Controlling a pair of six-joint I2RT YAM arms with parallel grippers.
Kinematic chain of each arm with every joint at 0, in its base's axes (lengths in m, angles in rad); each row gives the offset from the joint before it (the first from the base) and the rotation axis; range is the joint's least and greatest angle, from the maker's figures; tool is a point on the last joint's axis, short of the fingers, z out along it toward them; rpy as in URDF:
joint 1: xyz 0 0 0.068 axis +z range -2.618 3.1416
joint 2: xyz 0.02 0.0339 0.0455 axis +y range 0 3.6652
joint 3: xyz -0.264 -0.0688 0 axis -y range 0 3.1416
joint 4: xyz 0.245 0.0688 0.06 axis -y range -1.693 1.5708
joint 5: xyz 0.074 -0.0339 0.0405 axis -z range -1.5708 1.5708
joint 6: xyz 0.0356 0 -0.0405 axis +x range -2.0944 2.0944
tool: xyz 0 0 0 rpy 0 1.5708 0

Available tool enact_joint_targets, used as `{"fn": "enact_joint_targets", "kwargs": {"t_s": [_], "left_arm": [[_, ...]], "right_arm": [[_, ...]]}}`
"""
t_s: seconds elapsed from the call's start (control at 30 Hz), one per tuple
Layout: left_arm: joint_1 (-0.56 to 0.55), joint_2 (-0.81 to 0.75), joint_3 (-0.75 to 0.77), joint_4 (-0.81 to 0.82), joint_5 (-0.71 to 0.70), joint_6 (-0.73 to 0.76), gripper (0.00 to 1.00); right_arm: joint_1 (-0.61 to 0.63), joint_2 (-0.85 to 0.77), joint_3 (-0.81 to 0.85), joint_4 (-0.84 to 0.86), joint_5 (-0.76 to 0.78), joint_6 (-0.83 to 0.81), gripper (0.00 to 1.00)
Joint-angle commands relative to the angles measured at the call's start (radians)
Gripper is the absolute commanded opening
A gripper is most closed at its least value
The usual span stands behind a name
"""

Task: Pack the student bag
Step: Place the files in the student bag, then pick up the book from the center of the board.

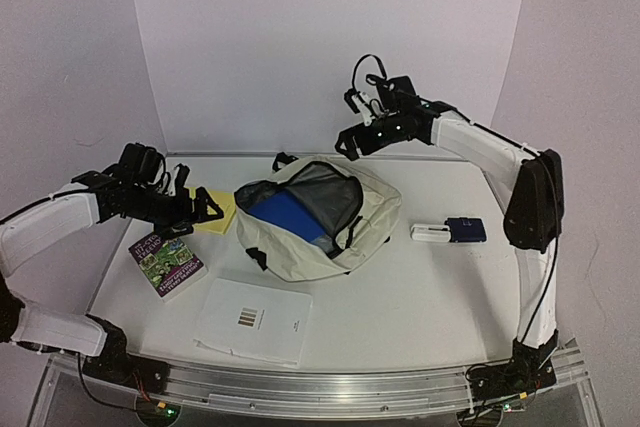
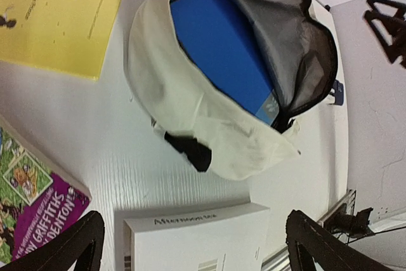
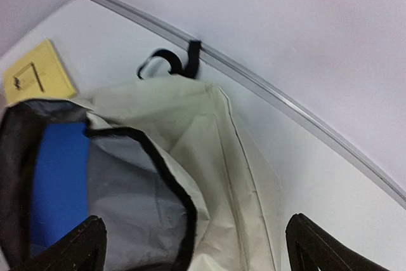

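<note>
The student bag [image 1: 345,222], cream fabric with a black zipper edge and grey lining, lies open in the middle of the table. A blue book [image 1: 285,215] sits inside it. My left gripper [image 1: 205,209] is open and empty, held above the table left of the bag, in front of a yellow notebook [image 1: 218,213]. Its wrist view shows the bag [image 2: 184,112], the blue book [image 2: 222,49] and a white book [image 2: 196,239] between the spread fingers [image 2: 76,245]. My right gripper [image 1: 347,142] is open and empty above the bag's back edge [image 3: 216,144], with its fingers [image 3: 323,249] wide apart.
A purple paperback [image 1: 167,263] lies front left and the white book [image 1: 255,322] at the front. A small dark blue and white item [image 1: 450,231] lies right of the bag. The bag's black strap loop [image 3: 168,61] lies near the back wall rail.
</note>
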Motion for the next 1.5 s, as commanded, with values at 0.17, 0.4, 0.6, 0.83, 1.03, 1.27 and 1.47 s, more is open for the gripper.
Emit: {"fn": "enact_joint_targets", "kwargs": {"t_s": [0.17,0.4,0.6,0.83,1.03,1.27,1.47], "left_arm": [[-0.075,-0.231,-0.142,-0.188,0.069,-0.121,0.98],[-0.198,-0.347,-0.274,-0.202,-0.005,-0.303,0.96],[-0.221,-0.31,-0.337,-0.19,-0.045,-0.385,0.93],[-0.221,-0.245,-0.374,-0.127,-0.083,-0.403,0.9],[-0.223,-0.186,-0.435,0.002,-0.042,-0.412,0.81],[-0.266,-0.178,-0.464,0.107,0.004,-0.407,0.59],[-0.325,-0.203,-0.461,0.164,0.025,-0.404,0.39]], "right_arm": [[0.03,-0.278,-0.306,0.016,-0.44,0.169,0.98],[0.168,-0.489,-0.833,0.295,-0.582,0.298,0.98],[0.254,-0.405,-0.947,0.407,-0.649,0.36,0.98],[0.361,-0.189,-0.88,0.415,-0.681,0.385,0.88],[0.416,-0.1,-0.887,0.48,-0.724,0.453,0.77],[0.434,-0.06,-0.864,0.529,-0.755,0.509,0.53],[0.433,-0.122,-0.878,0.53,-0.781,0.496,0.37]]}}
